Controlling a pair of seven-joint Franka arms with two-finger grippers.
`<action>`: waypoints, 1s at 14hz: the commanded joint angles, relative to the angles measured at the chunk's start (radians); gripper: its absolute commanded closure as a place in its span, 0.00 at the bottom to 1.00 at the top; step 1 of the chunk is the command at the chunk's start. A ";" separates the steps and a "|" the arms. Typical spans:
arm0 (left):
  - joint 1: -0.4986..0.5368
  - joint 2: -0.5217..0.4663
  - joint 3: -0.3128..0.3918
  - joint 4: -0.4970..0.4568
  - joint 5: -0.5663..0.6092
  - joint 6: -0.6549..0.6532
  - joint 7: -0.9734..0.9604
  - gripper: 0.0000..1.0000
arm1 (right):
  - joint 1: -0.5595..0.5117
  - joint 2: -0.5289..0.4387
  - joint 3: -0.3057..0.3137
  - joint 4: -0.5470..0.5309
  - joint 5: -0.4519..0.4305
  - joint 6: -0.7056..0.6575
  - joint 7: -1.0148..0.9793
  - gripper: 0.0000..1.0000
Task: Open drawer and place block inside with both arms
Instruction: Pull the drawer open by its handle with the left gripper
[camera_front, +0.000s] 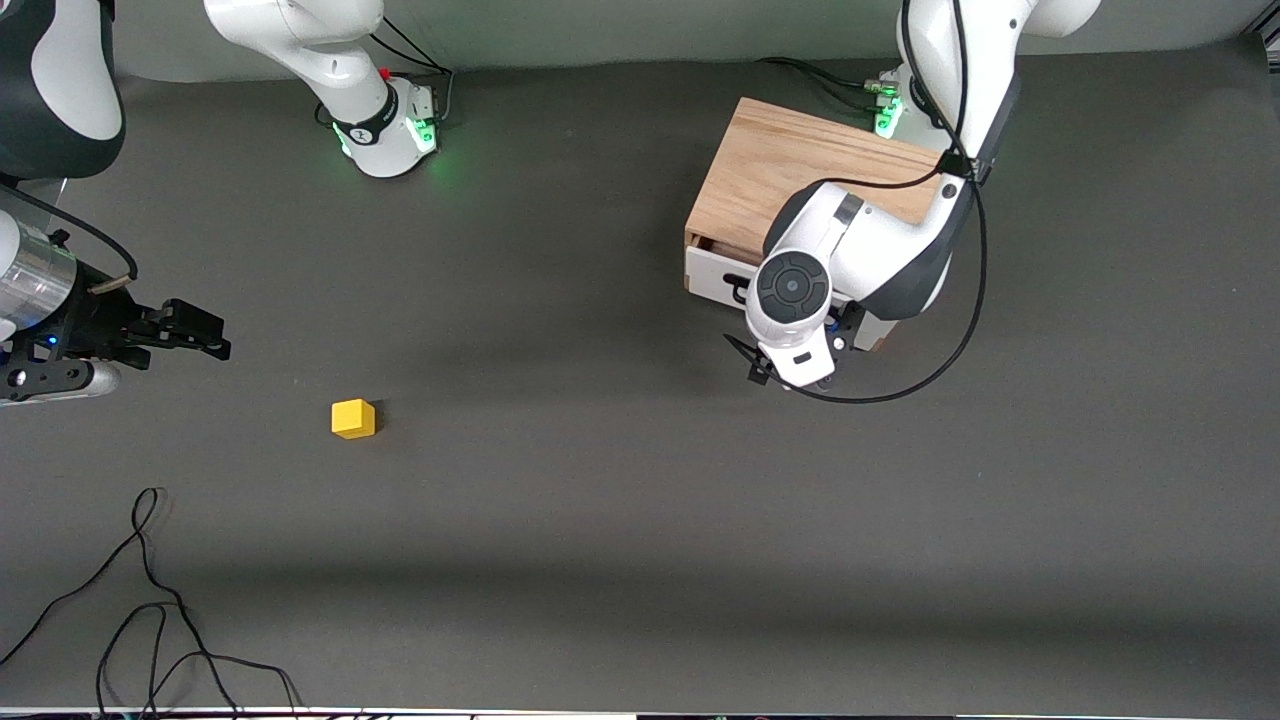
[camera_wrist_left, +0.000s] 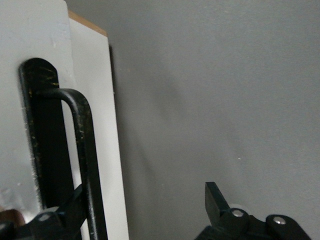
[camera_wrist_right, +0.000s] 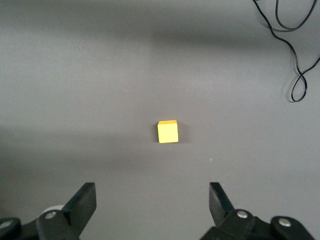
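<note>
The light oak box (camera_front: 790, 180) stands at the left arm's end of the table. The drawer's white front panel (camera_front: 715, 272) faces the front camera, with a narrow dark gap under the box top. My left gripper (camera_front: 790, 352) is open in front of the panel, mostly hidden under its wrist. In the left wrist view (camera_wrist_left: 145, 200) the black bar handle (camera_wrist_left: 82, 145) runs between the fingers, close to one finger (camera_wrist_left: 70, 207). The yellow block (camera_front: 353, 418) lies on the table. My right gripper (camera_front: 213, 337) is open and empty, over the table beside the block (camera_wrist_right: 167, 132).
A loose black cable (camera_front: 150, 600) lies near the table's front edge at the right arm's end; it also shows in the right wrist view (camera_wrist_right: 295, 50). The right arm's base (camera_front: 385, 130) stands at the back. The table is dark grey (camera_front: 600, 500).
</note>
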 joint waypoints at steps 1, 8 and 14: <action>0.005 0.071 -0.001 0.105 0.026 0.006 0.009 0.00 | 0.010 -0.018 -0.006 -0.021 0.007 0.016 0.005 0.00; 0.017 0.124 -0.002 0.173 0.036 0.087 0.009 0.00 | 0.010 -0.017 -0.006 -0.021 0.012 0.019 0.005 0.00; 0.017 0.147 -0.002 0.188 0.050 0.201 0.009 0.00 | 0.009 -0.015 -0.006 -0.021 0.012 0.019 0.005 0.00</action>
